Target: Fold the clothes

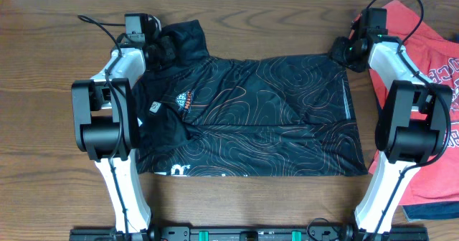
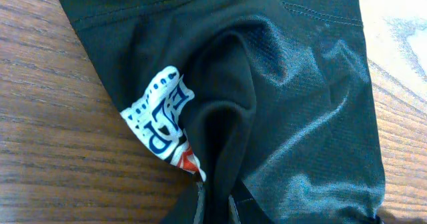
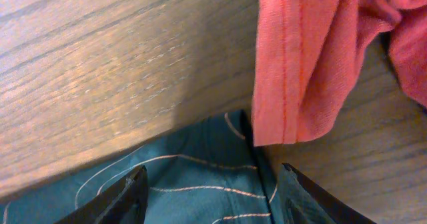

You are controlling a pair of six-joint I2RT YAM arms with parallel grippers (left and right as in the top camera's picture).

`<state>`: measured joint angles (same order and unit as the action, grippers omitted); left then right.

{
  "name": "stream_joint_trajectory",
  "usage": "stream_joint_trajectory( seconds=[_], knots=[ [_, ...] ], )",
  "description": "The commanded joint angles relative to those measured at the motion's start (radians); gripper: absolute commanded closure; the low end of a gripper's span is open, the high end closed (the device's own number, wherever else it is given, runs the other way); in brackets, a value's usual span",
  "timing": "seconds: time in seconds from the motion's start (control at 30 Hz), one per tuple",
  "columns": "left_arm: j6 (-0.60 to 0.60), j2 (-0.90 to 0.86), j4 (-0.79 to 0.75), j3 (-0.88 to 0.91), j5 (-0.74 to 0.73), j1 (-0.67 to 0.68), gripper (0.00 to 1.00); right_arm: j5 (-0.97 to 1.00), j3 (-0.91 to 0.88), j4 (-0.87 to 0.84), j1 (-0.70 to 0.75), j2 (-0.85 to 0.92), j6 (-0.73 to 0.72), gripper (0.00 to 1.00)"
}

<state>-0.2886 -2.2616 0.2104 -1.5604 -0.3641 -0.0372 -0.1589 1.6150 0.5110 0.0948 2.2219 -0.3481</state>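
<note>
By my judgement folding is barely begun: the black shirt [image 1: 251, 119] lies spread on the desk [image 1: 43, 162] between the claws, one bunched corner pinched in the left claw [image 1: 159, 49], the right claw [image 3: 210, 197] spread above another, and the red T-shirt [image 1: 430, 62] beside it unfolded.

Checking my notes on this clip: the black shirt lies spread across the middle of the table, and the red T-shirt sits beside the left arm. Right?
Not quite: the red T-shirt sits beside the right arm, not the left, as the overhead view shows. The black shirt does lie spread across the middle of the table.
</note>
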Motion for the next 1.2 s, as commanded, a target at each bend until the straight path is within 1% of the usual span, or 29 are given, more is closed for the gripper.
stream_joint_trajectory(
  seconds=[0.0,0.07,0.13,0.2,0.27,0.3,0.33,0.37,0.47,0.63,0.8,0.9,1.17],
  knots=[
    [-0.001,-0.006,0.031,0.008,0.010,0.003,0.88,0.026,0.017,-0.008,-0.018,0.043,-0.028,0.43],
    [-0.001,-0.006,0.040,0.008,0.009,0.003,0.89,0.037,0.017,-0.006,-0.018,0.058,-0.060,0.50],
    [-0.001,-0.006,0.045,0.008,0.010,0.003,0.88,0.043,0.017,-0.007,-0.018,0.072,-0.079,0.61],
    [-0.001,-0.006,0.048,0.008,0.009,0.003,0.88,0.045,0.017,-0.011,-0.018,0.080,-0.080,0.76],
    [-0.001,-0.006,0.050,0.008,0.009,0.003,0.89,0.045,0.017,-0.010,-0.018,0.081,-0.082,0.94],
    [-0.001,-0.006,0.050,0.008,0.009,0.003,0.90,0.045,0.017,-0.010,-0.018,0.081,-0.082,0.99],
    [-0.001,-0.006,0.050,0.008,0.008,0.003,0.93,0.045,0.018,-0.010,-0.018,0.081,-0.082,0.99],
    [-0.001,-0.005,0.051,0.008,0.007,0.003,0.94,0.045,0.018,-0.007,-0.018,0.080,-0.082,0.99],
    [0.000,0.016,0.072,0.008,0.003,0.000,0.94,0.045,0.018,0.016,-0.013,0.078,-0.082,0.99],
    [0.042,0.114,0.149,0.008,-0.026,-0.012,0.94,0.047,0.018,0.077,0.010,0.036,-0.081,0.99],
    [0.047,0.229,0.287,0.008,-0.033,-0.020,0.94,0.048,0.018,0.145,0.025,-0.064,-0.037,0.99],
    [0.108,0.298,0.390,0.008,-0.033,-0.026,0.94,0.061,0.018,0.232,0.025,-0.143,-0.009,0.99],
    [0.112,0.451,0.699,0.008,-0.033,-0.108,0.94,0.248,0.018,0.508,0.025,-0.329,-0.010,0.99]
  ],
)
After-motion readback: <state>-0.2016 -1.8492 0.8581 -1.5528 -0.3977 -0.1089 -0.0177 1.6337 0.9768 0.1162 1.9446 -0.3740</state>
